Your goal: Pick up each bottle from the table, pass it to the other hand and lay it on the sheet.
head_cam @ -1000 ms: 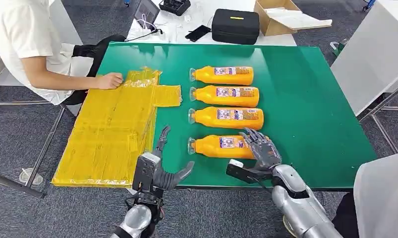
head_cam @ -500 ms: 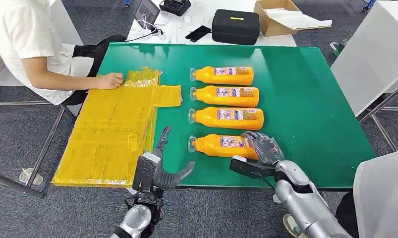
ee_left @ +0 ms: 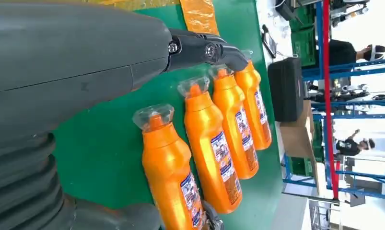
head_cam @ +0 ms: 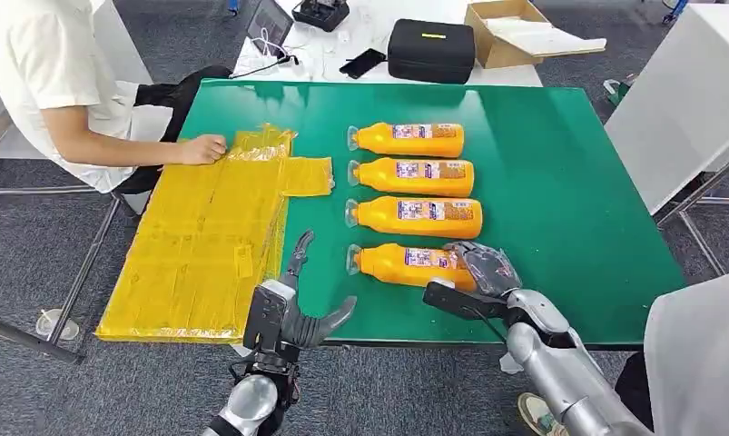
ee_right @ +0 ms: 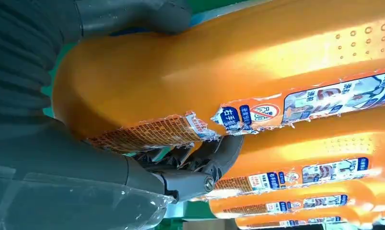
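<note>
The right hand [head_cam: 487,270] wraps its fingers [ee_right: 200,158] around the base end of the nearest bottle [head_cam: 406,265], lying crosswise on the bench [head_cam: 569,209], cap toward the left hand [head_cam: 292,313], whose fingers are spread and hold nothing.

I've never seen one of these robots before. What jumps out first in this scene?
Four bright orange bottles lie side by side in a row on the green table; the right hand is wrapped around the base end of the nearest bottle. To their left lies a crinkled yellow sheet, its far edge under a seated person's hand. The left hand hovers with fingers spread at the table's near edge.
</note>
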You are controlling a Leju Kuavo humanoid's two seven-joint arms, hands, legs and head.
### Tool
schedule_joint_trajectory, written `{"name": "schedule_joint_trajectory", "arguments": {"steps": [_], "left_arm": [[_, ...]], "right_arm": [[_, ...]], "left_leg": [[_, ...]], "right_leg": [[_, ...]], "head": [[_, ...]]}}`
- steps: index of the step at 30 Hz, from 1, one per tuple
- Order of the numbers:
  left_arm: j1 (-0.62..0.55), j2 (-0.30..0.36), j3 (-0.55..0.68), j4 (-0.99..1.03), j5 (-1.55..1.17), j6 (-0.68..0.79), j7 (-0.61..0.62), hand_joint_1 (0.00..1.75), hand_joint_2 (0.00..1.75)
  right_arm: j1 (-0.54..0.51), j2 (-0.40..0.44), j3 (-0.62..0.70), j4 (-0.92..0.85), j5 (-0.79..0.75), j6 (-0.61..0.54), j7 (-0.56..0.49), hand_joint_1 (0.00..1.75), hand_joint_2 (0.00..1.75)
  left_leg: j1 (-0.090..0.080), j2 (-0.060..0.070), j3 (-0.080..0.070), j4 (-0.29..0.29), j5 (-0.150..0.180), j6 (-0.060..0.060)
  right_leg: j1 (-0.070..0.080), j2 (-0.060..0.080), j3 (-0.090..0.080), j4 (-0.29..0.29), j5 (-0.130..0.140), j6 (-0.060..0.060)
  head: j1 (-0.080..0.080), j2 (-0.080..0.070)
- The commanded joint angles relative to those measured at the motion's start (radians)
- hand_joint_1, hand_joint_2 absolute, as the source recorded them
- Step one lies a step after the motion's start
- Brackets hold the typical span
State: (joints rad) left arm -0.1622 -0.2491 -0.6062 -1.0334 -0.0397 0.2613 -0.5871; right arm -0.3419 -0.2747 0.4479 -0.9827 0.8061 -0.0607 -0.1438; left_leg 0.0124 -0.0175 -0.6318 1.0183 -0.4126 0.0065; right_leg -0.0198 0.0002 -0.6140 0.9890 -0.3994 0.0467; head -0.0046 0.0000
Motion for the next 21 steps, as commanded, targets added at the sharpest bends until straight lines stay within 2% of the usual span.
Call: {"name": "schedule_joint_trajectory", "arguments": {"steps": [1, 7, 12, 17, 19, 21], "left_arm": [[-0.026, 0.017, 0.003, 0.04, 0.0, -0.002, 0.002, 0.0, 1.75], [-0.025, 0.017, 0.005, 0.037, 0.002, -0.002, -0.001, 0.0, 1.75], [-0.016, 0.01, 0.032, 0.021, 0.064, -0.019, -0.029, 0.0, 1.75], [0.003, 0.013, 0.036, -0.024, 0.152, -0.031, -0.039, 0.0, 1.75], [0.009, 0.022, 0.017, -0.02, 0.236, -0.12, 0.028, 0.0, 1.75], [0.017, 0.03, -0.004, -0.025, 0.246, -0.137, 0.03, 0.0, 1.75]], "right_arm": [[0.02, -0.008, 0.034, 0.095, -0.001, 0.025, 0.009, 1.75, 1.75], [0.035, 0.005, 0.007, 0.096, -0.047, 0.03, -0.008, 1.75, 1.75], [0.074, 0.071, -0.101, 0.039, -0.237, 0.015, -0.15, 1.75, 1.75], [0.114, 0.122, -0.162, -0.048, -0.312, -0.055, -0.188, 1.75, 1.75], [0.117, 0.128, -0.179, -0.052, -0.335, -0.061, -0.198, 1.75, 1.75], [0.115, 0.131, -0.187, -0.051, -0.341, -0.07, -0.211, 1.75, 1.75]], "left_leg": [[0.001, -0.001, 0.004, -0.001, 0.0, 0.0], [0.001, -0.001, 0.004, -0.001, 0.0, 0.0], [0.001, -0.001, 0.004, -0.002, 0.0, 0.0], [0.002, 0.005, 0.006, -0.001, -0.002, -0.001], [0.001, 0.003, 0.003, -0.001, -0.001, -0.001], [0.001, 0.003, 0.003, -0.001, -0.001, -0.001]], "right_leg": [[0.002, -0.002, 0.005, -0.002, 0.0, -0.002], [0.001, -0.002, 0.005, -0.002, 0.0, -0.002], [0.001, -0.002, 0.005, -0.002, 0.0, -0.002], [0.002, 0.003, 0.005, -0.002, 0.0, -0.004], [0.002, 0.001, 0.003, -0.001, 0.0, -0.002], [0.001, 0.001, 0.003, -0.001, 0.0, -0.002]], "head": [[0.0, 0.0], [0.0, 0.0], [0.0, 0.0], [0.0, 0.0], [0.0, 0.0], [0.0, 0.0]]}}
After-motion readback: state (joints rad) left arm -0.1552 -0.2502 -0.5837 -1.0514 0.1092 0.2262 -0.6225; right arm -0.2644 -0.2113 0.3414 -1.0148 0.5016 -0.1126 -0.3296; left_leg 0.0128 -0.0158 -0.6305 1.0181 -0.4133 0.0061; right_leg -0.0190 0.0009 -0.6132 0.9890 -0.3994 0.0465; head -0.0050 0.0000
